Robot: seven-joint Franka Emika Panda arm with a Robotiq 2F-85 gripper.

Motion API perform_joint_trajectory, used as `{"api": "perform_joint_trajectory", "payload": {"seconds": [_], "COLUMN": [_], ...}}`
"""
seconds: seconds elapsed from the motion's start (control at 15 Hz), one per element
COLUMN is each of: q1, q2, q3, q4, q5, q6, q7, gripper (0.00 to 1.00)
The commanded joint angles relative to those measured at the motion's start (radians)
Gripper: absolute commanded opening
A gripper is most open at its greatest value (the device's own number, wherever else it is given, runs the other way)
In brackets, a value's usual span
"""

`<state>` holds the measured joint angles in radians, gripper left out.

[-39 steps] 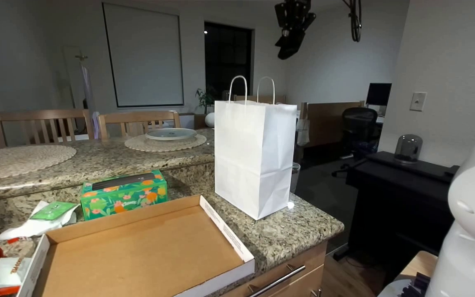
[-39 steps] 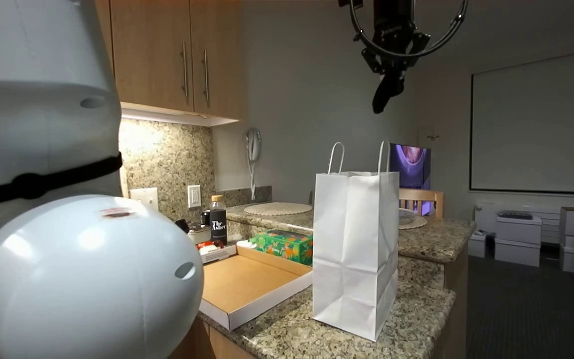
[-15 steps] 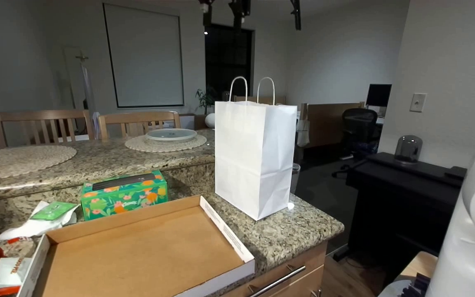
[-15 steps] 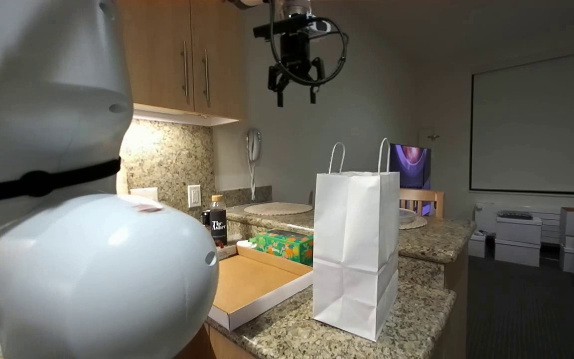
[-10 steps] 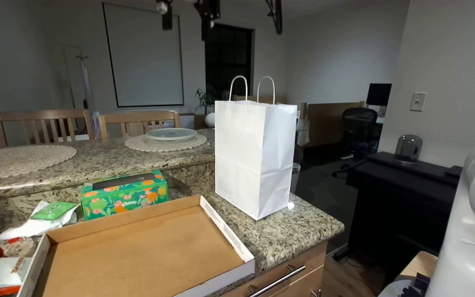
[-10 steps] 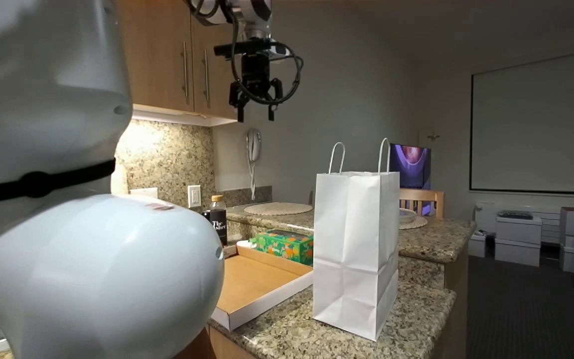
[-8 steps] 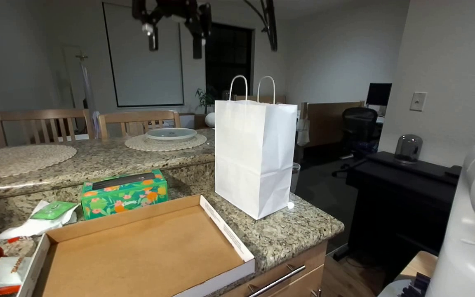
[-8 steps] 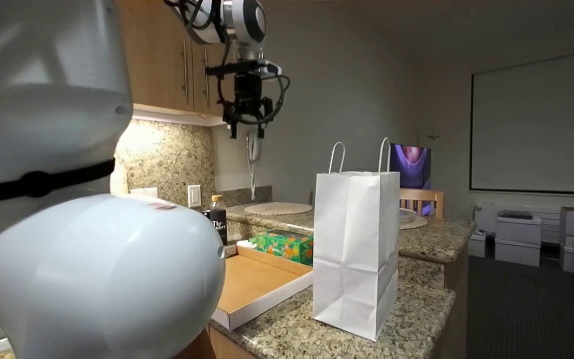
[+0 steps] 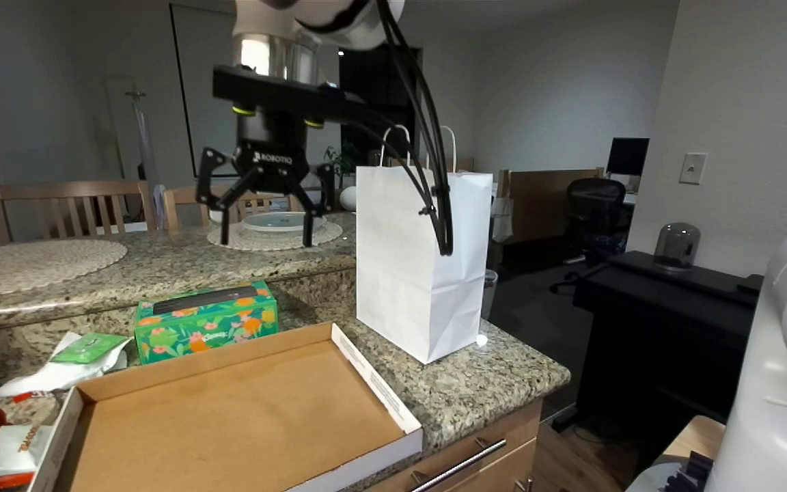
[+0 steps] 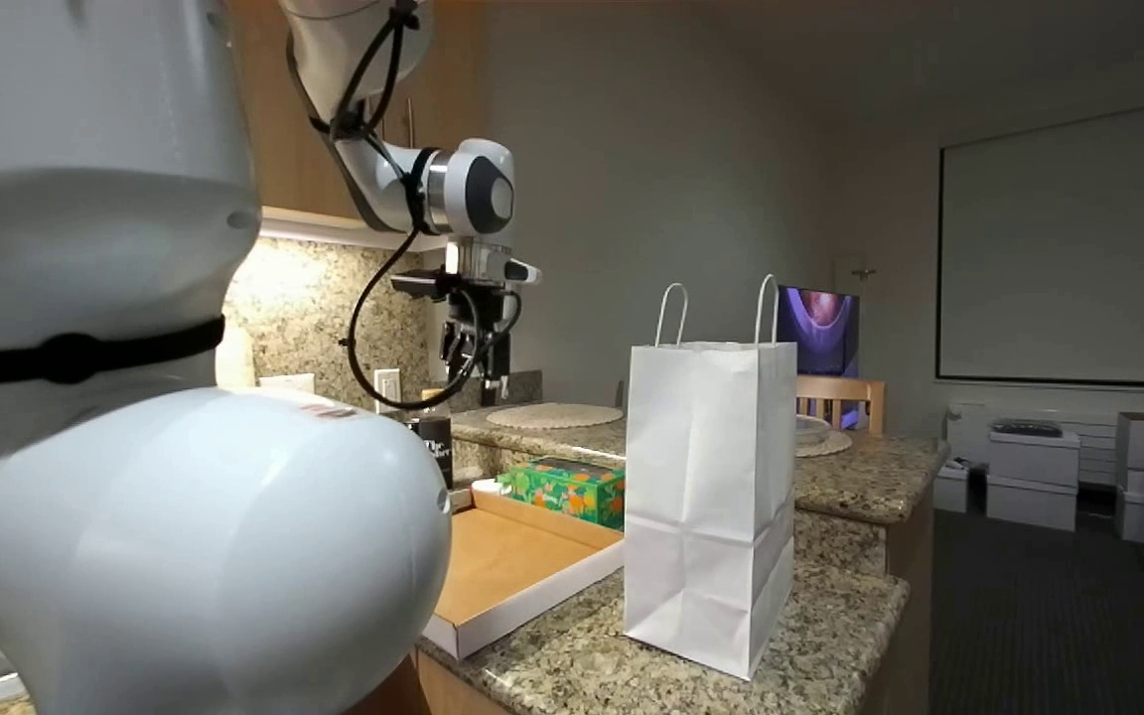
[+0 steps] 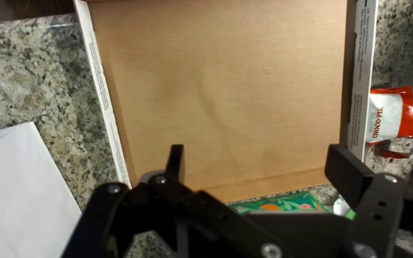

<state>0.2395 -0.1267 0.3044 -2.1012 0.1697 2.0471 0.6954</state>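
My gripper point(image 9: 266, 240) hangs in the air with its jaws wide apart and nothing between them. In the wrist view the black fingers point(image 11: 176, 159) frame the bare floor of a shallow cardboard tray point(image 11: 228, 89), which lies below. A green flowered tissue box point(image 9: 209, 324) sits against the tray's far side; the gripper's body hides most of it in the wrist view. To the side stands an upright white paper bag point(image 10: 691, 497) with two looped handles, apart from the fingers. Dangling arm cables cross in front of it in an exterior view.
A red and white snack packet point(image 11: 389, 116) lies beside the tray. Behind is a raised granite ledge with woven mats point(image 9: 31, 266) and a plate point(image 9: 283, 221). A dark bottle point(image 10: 436, 442) stands near the wall. The counter's edge point(image 9: 550, 383) lies past the bag.
The gripper has swung from high above the bag toward the tray side and come down, turning as it went. Its jaws have opened wide. Bag, tray and tissue box have not moved.
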Motion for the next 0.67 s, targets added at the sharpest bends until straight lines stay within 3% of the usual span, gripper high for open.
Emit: {"api": "perform_joint_trajectory", "payload": {"seconds": [0.0,0.07,0.13,0.6], "q1": [0.004,0.006,0.0,-0.001], "q2": [-0.091,-0.088,-0.03,-0.058], "q3": [0.0,-0.002,0.001,0.003], "q4": [-0.183,-0.206,-0.115,-0.171], "q5": [0.019,0.031,0.0,0.001], "q6": [0.12,0.111,0.074,0.083], "q7": [0.037,0.01,0.021,0.02], "gripper": [1.0,1.0,1.0,1.0]}}
